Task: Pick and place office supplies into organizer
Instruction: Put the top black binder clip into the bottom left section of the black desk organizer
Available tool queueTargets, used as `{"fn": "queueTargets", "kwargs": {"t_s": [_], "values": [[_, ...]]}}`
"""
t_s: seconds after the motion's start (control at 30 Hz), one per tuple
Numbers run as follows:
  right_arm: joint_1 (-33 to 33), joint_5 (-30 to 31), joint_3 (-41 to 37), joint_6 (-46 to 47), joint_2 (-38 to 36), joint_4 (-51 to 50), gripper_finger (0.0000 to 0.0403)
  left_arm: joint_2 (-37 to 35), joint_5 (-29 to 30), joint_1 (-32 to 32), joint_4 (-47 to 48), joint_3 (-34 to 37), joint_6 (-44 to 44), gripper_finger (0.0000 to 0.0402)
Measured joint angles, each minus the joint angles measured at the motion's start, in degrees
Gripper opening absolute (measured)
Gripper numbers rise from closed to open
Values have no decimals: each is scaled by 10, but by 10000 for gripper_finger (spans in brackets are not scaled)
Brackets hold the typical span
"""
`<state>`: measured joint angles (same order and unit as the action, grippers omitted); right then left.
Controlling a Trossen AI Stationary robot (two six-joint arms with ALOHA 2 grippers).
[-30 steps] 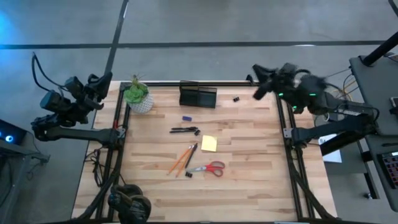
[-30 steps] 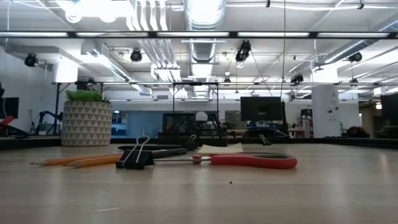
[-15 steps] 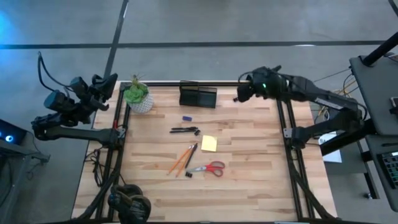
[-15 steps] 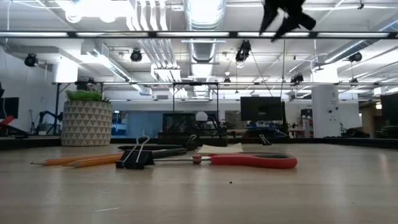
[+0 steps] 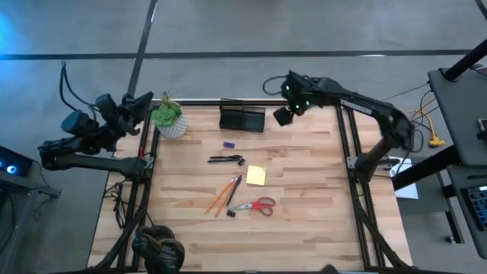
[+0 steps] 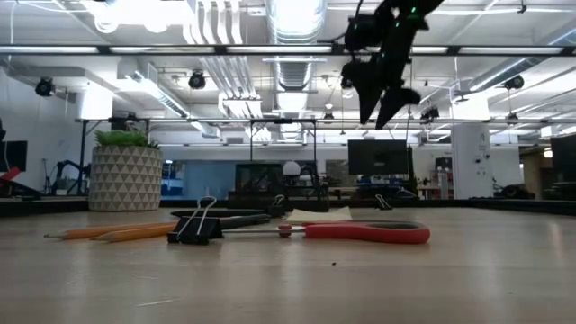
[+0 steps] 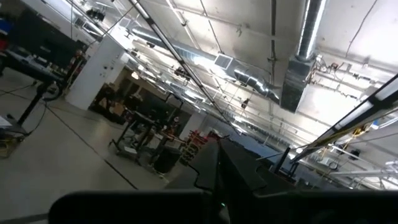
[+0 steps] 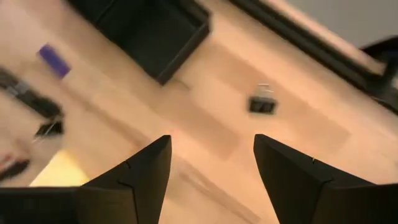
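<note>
Two fingers of the right gripper (image 5: 282, 115) hang spread and empty above the table's (image 5: 304, 213) far edge; the small black clip (image 8: 262, 104) lies ahead, toward 1 o'clock in the wrist view, the organizer (image 5: 242, 118) at its 9 o'clock in the high view; the left gripper (image 5: 141, 103) waits shut.

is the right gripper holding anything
No, the right gripper stands open and empty above the table, with the small black clip lying loose below.

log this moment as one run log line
right pincer: open, above table near organizer | left pincer: shut, parked off table edge | scissors: on table
</note>
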<state>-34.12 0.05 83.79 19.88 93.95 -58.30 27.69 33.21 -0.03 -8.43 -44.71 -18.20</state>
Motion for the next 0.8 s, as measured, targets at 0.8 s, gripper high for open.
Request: {"fn": "queueTargets", "kwargs": {"t_s": [0.8], "values": [[-111,24,247,-468,291,-173,80,22,0,0,0,0,-1,0]]}}
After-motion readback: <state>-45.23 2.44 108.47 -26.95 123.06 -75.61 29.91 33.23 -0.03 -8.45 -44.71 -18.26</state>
